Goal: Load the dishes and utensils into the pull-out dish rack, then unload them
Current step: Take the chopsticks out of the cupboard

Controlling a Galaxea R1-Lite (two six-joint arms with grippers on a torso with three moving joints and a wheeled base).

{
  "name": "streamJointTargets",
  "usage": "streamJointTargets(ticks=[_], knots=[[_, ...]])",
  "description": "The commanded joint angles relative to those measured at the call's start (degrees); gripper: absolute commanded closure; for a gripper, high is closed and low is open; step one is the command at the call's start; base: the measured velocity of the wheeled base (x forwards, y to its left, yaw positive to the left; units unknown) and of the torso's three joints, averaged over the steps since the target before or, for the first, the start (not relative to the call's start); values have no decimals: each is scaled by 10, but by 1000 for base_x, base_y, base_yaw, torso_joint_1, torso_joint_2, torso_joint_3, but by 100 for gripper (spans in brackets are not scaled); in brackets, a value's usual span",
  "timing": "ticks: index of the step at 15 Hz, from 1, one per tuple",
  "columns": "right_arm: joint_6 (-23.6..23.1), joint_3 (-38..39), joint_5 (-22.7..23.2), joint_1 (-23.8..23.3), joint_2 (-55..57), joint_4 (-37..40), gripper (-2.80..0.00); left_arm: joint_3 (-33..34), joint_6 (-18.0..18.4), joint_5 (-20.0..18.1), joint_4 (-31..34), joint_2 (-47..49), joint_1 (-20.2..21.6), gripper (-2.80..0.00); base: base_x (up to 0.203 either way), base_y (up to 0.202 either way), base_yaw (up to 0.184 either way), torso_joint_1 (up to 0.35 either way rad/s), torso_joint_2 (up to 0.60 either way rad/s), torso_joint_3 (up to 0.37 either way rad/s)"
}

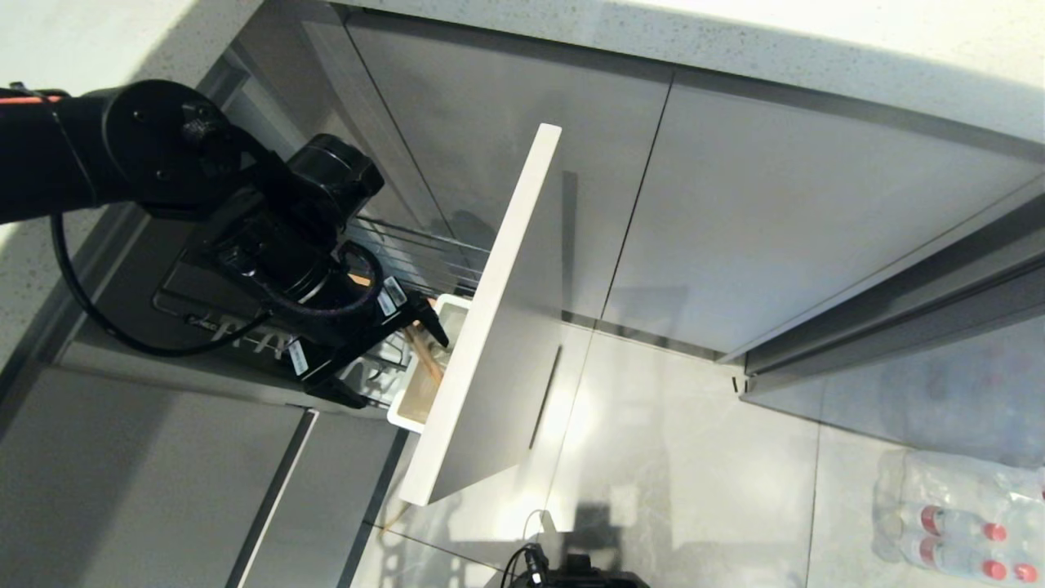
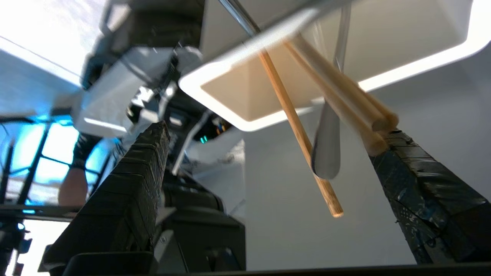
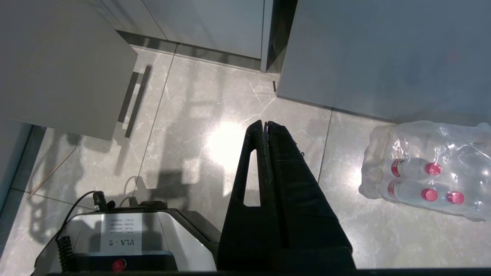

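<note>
Left of centre in the head view: left pincer [image 1: 384,347] spread wide and empty over the white utensil cup [image 1: 424,359], chopsticks [image 2: 303,134] and spoon [image 2: 326,149] standing inside. Probably utensil step; next, closing on one without tipping the cup. Right pincer [image 3: 266,126] pressed closed above the floor.

Chopsticks [image 2: 303,142] and spoon [image 2: 326,149] seemingly crowd the utensil cup [image 2: 234,86] mouth.

The pulled-out dish rack [image 1: 424,261] carries a white utensil cup [image 1: 416,392] against its front panel [image 1: 498,327]; chopsticks [image 1: 424,355] and a spoon [image 2: 326,145] stand in the cup.

On the floor [image 1: 694,457] lies a wrapped pack of bottles [image 1: 955,523].
</note>
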Motion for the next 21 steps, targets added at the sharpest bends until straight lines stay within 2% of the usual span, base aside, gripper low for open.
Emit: streamJointTargets(ticks=[1,7,12,13,21], knots=[[0,0,0,0,0,0,0,2,-3,-4,3,5,0,-280,0,0,0,0,0,0],[0,0,0,0,0,0,0,20,-9,-4,-47,13,3,-280,0,0,0,0,0,0],[0,0,0,0,0,0,0,22,-11,-4,-51,11,7,-280,0,0,0,0,0,0],[0,0,0,0,1,0,0,22,-11,-4,-51,11,7,0,0,0,0,0,0,0],[0,0,0,0,1,0,0,22,-14,-4,-50,7,6,0,0,0,0,0,0,0]])
